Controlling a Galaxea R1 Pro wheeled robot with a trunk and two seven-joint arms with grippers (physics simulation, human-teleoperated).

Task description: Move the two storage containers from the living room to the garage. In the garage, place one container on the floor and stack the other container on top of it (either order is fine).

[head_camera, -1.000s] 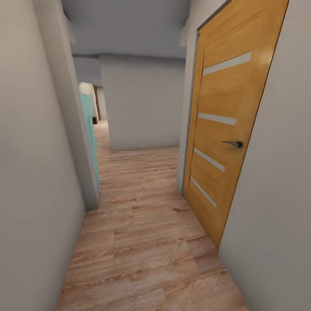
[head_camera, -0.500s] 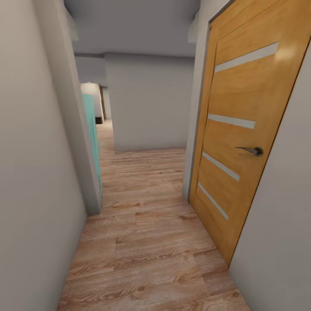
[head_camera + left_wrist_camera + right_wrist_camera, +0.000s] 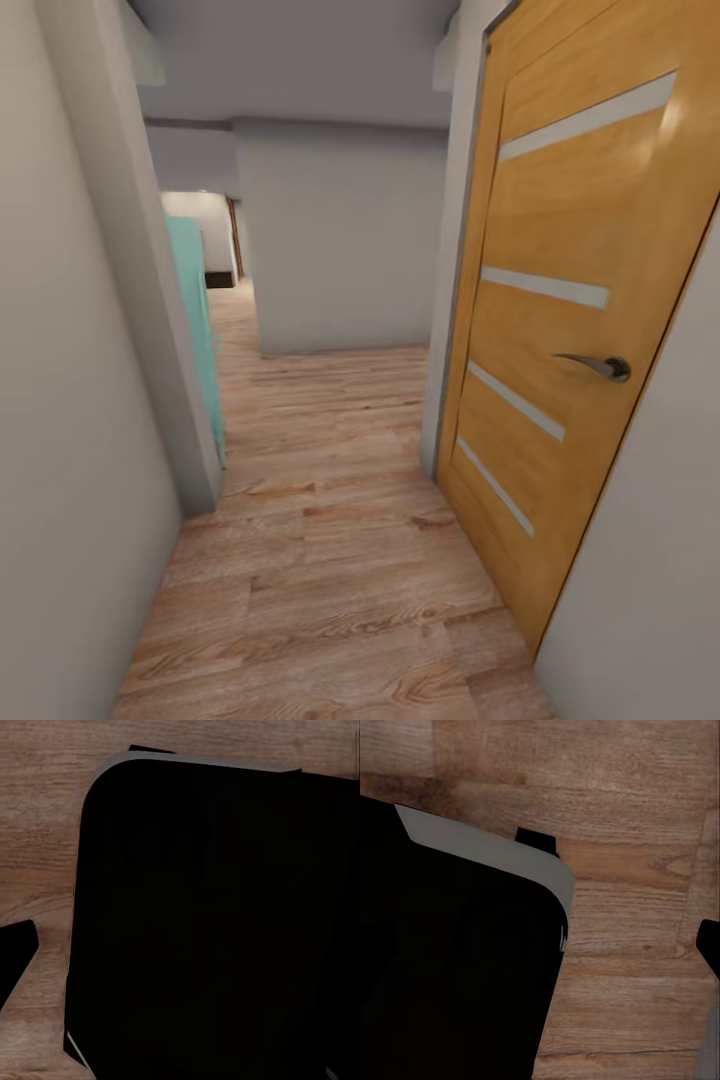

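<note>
Along narrow corridor: light wood-plank floor [image 3: 330,560], grained, knotty; plain grey walls [image 3: 70,400] both sides; orange wooden door [image 3: 570,330] at right, shut, four pale slim inlay strips, metal lever handle [image 3: 592,365]; teal panel [image 3: 195,330] behind left wall edge; blank grey wall [image 3: 345,235] ahead; both wrist views: black rounded robot body [image 3: 217,922] over planks; gripper states cannot tell; containers unseen.

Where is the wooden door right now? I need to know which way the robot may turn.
In the head view the door is on the right side of the hallway, shut, its handle toward the near edge, past the wood floor.
</note>
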